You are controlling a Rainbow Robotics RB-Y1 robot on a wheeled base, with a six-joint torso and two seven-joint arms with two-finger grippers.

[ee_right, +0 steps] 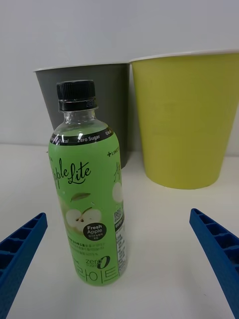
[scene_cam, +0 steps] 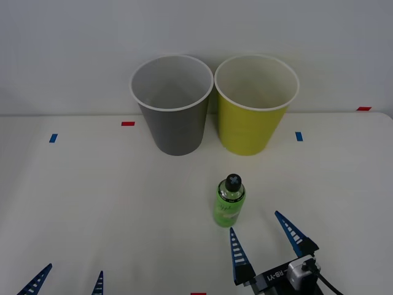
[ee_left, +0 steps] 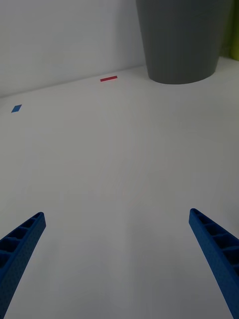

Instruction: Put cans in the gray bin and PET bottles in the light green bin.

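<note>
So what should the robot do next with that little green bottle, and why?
Probably ease the right gripper forward around the bottle and close. The bottle stands upright just ahead of the open gripper, untouched, with the light green bin beyond it.

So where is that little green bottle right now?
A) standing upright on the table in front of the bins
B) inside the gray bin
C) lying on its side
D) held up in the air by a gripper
A: the bottle stands upright on the table, nearer the robot than the gray bin and the light green bin, with the open right gripper just short of it and not touching.
</note>
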